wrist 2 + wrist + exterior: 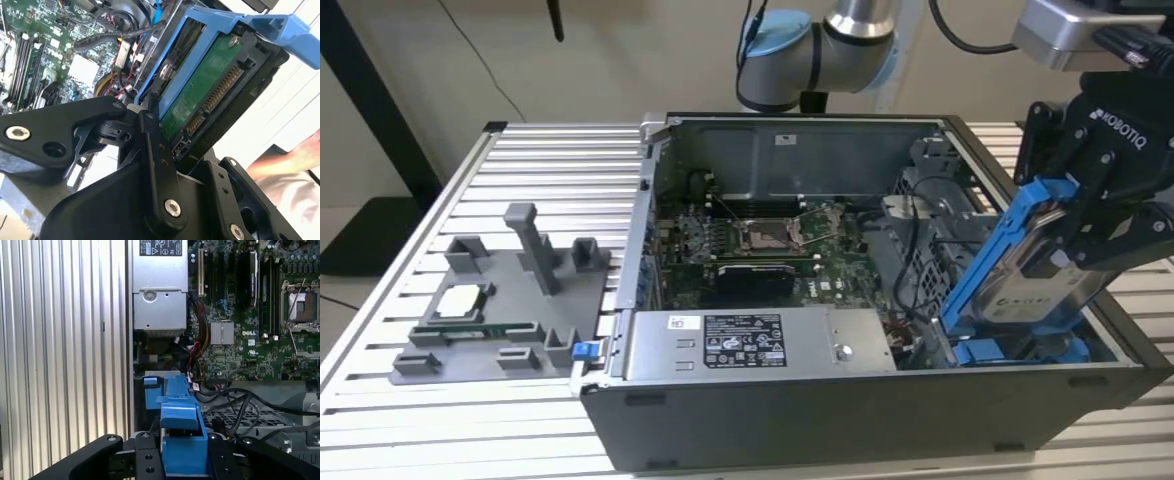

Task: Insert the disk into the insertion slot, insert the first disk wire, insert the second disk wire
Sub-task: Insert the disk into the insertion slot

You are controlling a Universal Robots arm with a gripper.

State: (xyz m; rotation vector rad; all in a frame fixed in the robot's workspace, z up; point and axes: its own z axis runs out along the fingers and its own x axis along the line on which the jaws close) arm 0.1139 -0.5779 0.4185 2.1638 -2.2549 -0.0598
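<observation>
A slatted aluminium table (547, 150) carries an open desktop computer case (854, 420) lying on its side. Inside the case, the green motherboard (761, 240) fills the middle. The silver power supply (761, 343) sits along the near wall.

At the exterior view's right end of the case is the insertion slot (1021, 350), a grey drive-cage bay with blue plastic rails. In the first wrist view the rails show just past the carrier's tip.

The disk (1034, 270) hangs above that bay in its bright blue carrier. It is steeply tilted, with its lower end down near the rails and its upper end leaning out towards the case's edge. I cannot tell whether the lower end touches the rails. In the second wrist view its green circuit board and connector edge (210, 90) face the camera.

The gripper (1074, 215) is clamped on the disk, one black finger against each side of the carrier.

Loose black cables (240, 405) lie across the perforated cage beside the bay, none joined to the drive.

I judge the first step, the disk insertion, to be in hand and unfinished, and both wires are untouched. Seating the disk would call for the carrier to be levelled and squared with the rails, so that it slides in without catching the cables beside the bay.
</observation>
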